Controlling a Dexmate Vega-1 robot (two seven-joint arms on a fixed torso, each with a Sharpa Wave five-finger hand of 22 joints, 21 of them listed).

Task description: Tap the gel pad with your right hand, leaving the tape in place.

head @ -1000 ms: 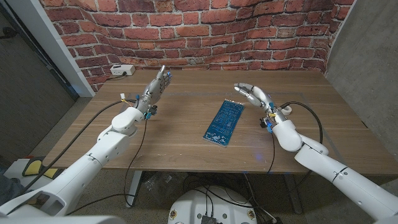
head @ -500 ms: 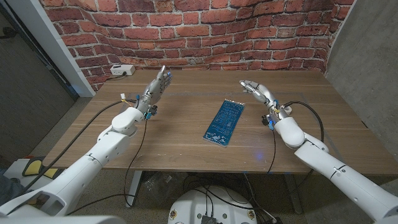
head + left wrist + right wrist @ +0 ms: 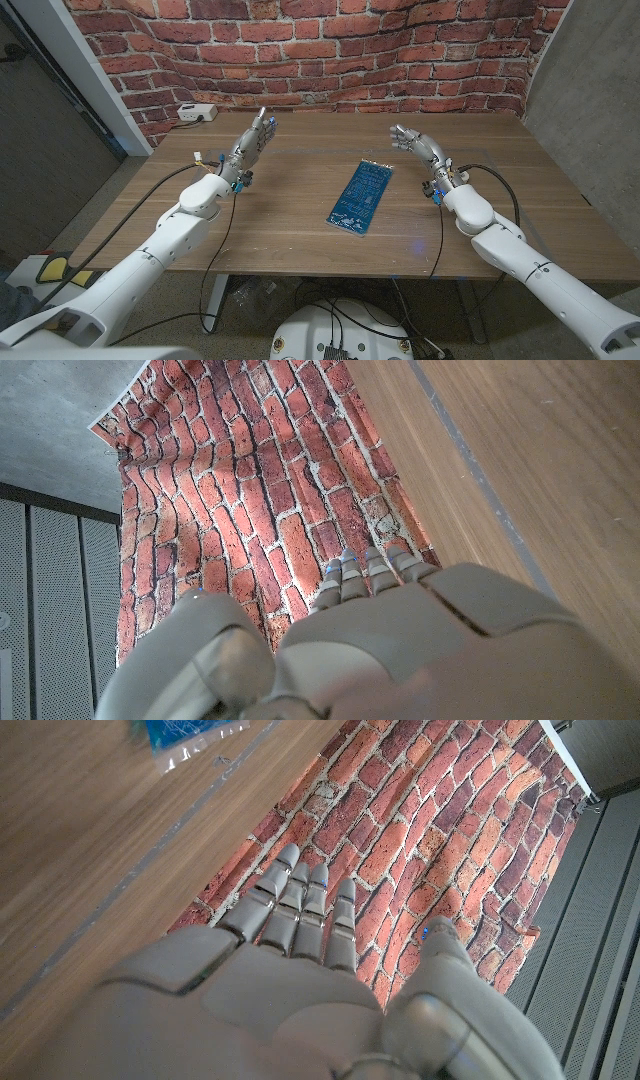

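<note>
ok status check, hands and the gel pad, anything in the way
Left hand open, raised over the table's left. Right hand open, off to the right of the blue gel pad, not touching. Pad flat mid-table. Tape stuck on the table top, nothing between.

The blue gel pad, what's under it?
The blue gel pad lies flat on the wooden table, so bare wood shows all around it. Whatever is directly beneath is covered by the pad itself; nothing can be seen sticking out from under it.

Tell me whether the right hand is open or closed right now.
Open. The right hand is raised beside the blue gel pad, fingers extended with nothing in them; the pad lies flat on the table.
</note>
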